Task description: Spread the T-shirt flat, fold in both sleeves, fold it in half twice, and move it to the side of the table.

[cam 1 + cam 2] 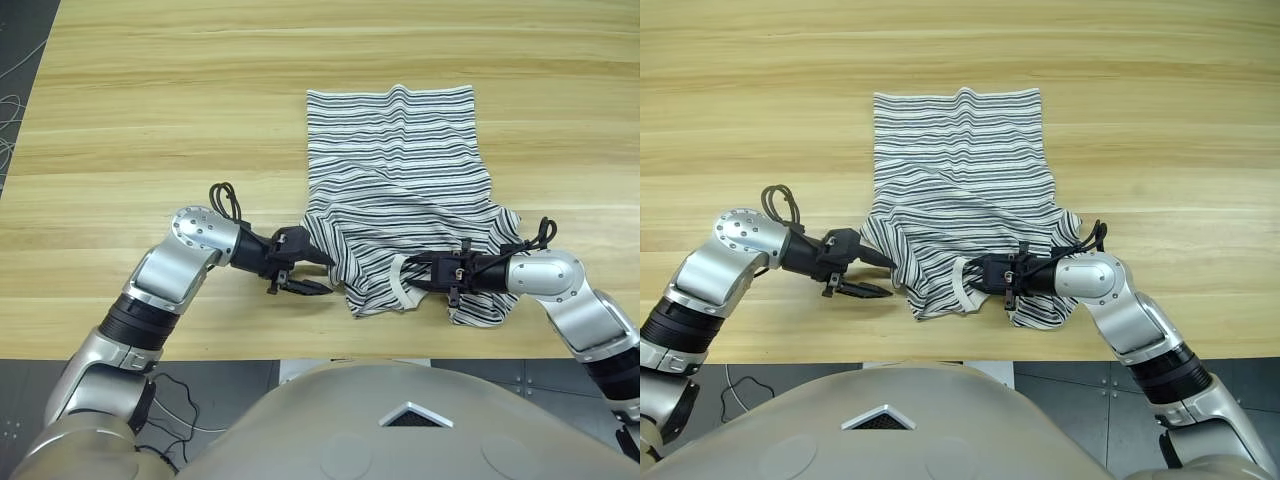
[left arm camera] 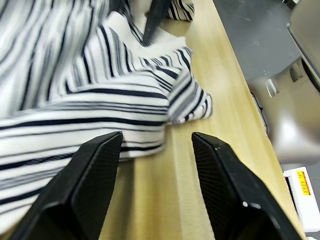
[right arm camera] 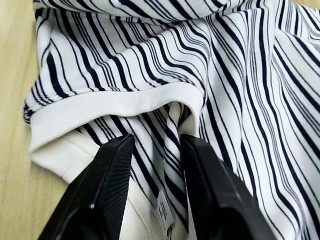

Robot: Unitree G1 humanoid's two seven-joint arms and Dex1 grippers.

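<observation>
On the wooden table (image 1: 150, 100), got a black-and-white striped T-shirt (image 1: 400, 150) lying right of centre, well in from the left side. Sits with the straight hem at the far end, fairly flat up there, then gets rumpled and bunched toward the near edge, with the white collar band (image 3: 125, 102) curled up at that end. Over on the left, left gripper (image 1: 322, 274) hovering low just beside the shirt's near-left corner, fingers (image 2: 90, 180) partly open, nothing pinched between them, just bare wood and the edge of the cloth up ahead. Over on the right, right gripper (image 1: 412, 270) poking in sideways at the collar, lying over the crumpled near-right part of the shirt. Looks clamped on a fold of striped fabric right under the collar band, black fingers (image 3: 210, 190) either side of that ridge of cloth, little neck label (image 3: 163, 212) tucked in between them too. Both grippers coming in from opposite sides, tips pointing at each other across the bunched end.
</observation>
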